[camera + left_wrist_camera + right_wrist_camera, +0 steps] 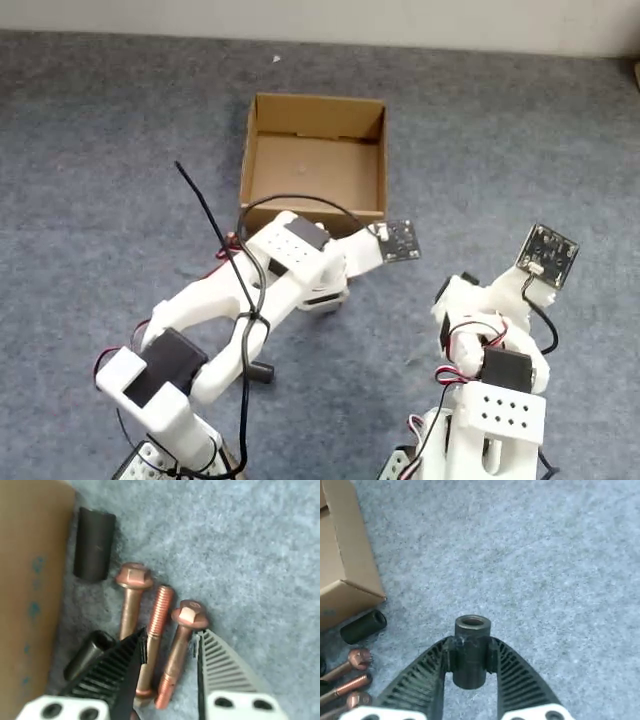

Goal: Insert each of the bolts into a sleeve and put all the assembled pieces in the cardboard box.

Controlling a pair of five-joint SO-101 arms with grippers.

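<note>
**High view.**
- Cardboard box (315, 170): one, open and empty, upper centre on the grey desk (100, 150). Judged the destination, with no assembled piece in it yet.
- Left arm (250, 290): stretched from lower left up to the box's front wall, judged to be there because the loose parts lay beside that wall.
- Dark cylinder (262, 373): one, lower centre beside that arm. Probably a further sleeve, but not certain.

**Left wrist view.**
- Bolts: three, copper-coloured, side by side at centre: left bolt (131, 600), middle bolt (156, 625) and right bolt (182, 645).
- Sleeves: two, black. The upper sleeve (95, 545) lay at upper left beside the box wall, the lower sleeve (90, 655) at lower left.
- Left gripper (172, 636): fingers parted and holding nothing, one on each side of the right bolt's shank, one tip overlapping the middle bolt. Judged set to pick that bolt.

**Right wrist view.**
- Right gripper (470, 652): fingers closed on the held sleeve (470, 675).
- Held sleeve: one, lower centre over bare desk, well apart from the box at upper left. Its open bore pointed away from the fingers, judged so that a bolt could enter it.

**Tally.** Three bolts. Three certain sleeves, four if the cylinder counts. None assembled.
</note>
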